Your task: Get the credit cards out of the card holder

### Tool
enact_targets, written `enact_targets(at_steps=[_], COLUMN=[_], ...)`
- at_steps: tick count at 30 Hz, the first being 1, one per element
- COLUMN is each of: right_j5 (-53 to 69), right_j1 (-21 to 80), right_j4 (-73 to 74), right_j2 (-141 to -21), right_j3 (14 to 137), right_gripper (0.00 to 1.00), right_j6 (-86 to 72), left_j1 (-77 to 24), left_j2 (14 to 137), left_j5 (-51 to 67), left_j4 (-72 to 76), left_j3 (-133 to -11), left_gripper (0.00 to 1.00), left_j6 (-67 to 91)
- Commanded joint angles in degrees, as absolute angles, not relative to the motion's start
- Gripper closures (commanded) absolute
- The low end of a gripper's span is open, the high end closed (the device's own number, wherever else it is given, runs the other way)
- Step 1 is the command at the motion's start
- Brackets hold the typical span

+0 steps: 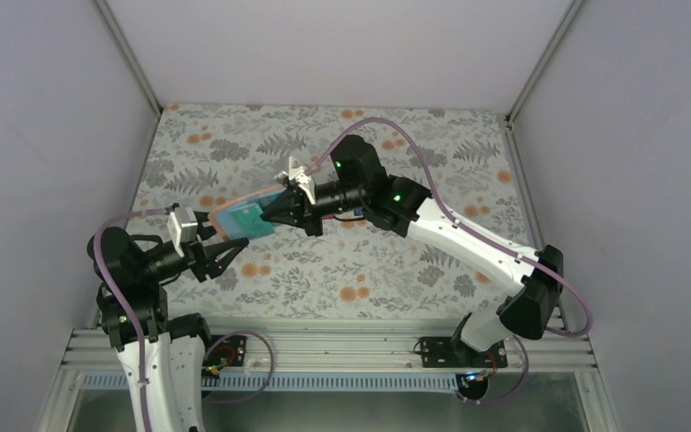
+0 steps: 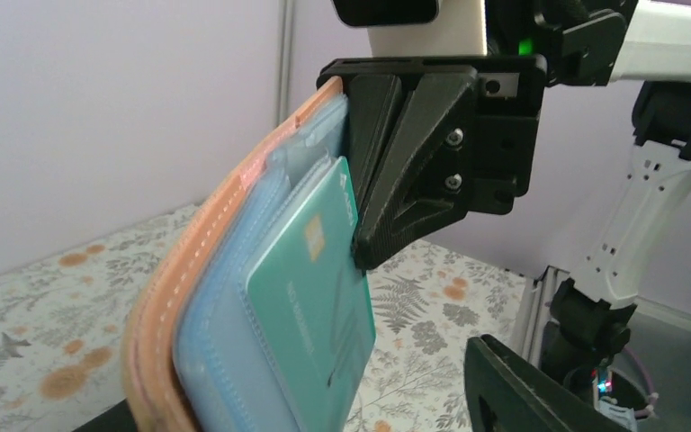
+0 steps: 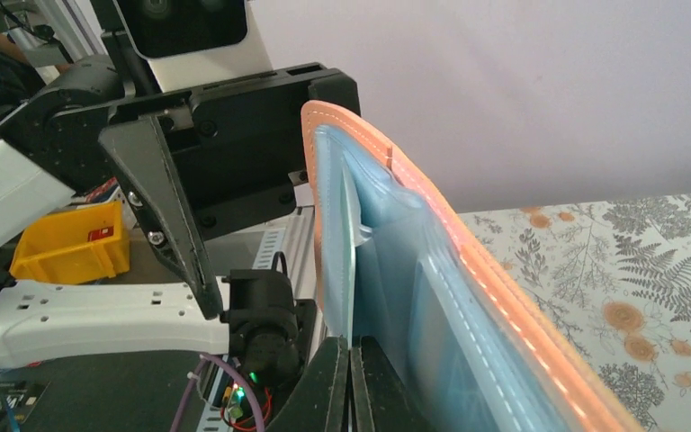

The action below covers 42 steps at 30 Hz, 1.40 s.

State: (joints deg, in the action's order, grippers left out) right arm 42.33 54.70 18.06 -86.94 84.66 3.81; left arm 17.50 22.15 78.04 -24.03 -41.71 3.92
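- While the card holder (image 2: 207,315) hangs open in mid-air above the left half of the table (image 1: 396,270), its light blue inside shows from above. One teal card (image 2: 310,306) lies against that lining, largely exposed. Parts of a red and a blue card show on the table beneath the right arm.
- The right gripper (image 3: 351,373) is clamped on the holder's right end, its fingers pressed together on the material. One fingertip appears to touch a corner of the teal card.
- The left gripper (image 1: 227,259) stands released at the holder's left end with its jaws spread. One finger (image 2: 513,387) is well apart from the card face.
- Step in hand, as judged: grasp the teal card and draw it out.
- Close the left jaws on the exposed card margin only, not on the leather flap behind it.
- Pull along the pocket's own line, away from the right gripper, which should hold firm.
- Risk: pinching card and holder together would drag the holder from the right grip or bend it.
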Motion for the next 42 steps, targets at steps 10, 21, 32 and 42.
enact_targets(at_steps=[10,21,32,42], right_j5=[42.0,39.9,36.6,37.6], right_j1=[56.4,54.8,54.9,55.8], right_j4=[13.0,11.9,10.8,12.4], right_j2=[-87.6,-83.8,-84.7,-85.4], right_j3=[86.6,82.1,81.6,80.5], right_gripper=[0.96,0.83,0.85,0.84], right_j6=[0.7,2.4,1.1,3.3], left_j1=[17.6,17.6,17.6,17.6], left_j2=[21.8,21.2,21.2,21.3], left_j5=[77.5,78.7,83.0,83.8], left_j4=[-18.1,-19.1,-22.4,-24.2], left_j3=[-39.6,-40.0,-41.8,-43.2], left_gripper=[0.87,0.97,0.98,0.98], left_j6=[9.0,7.3,2.7,0.1])
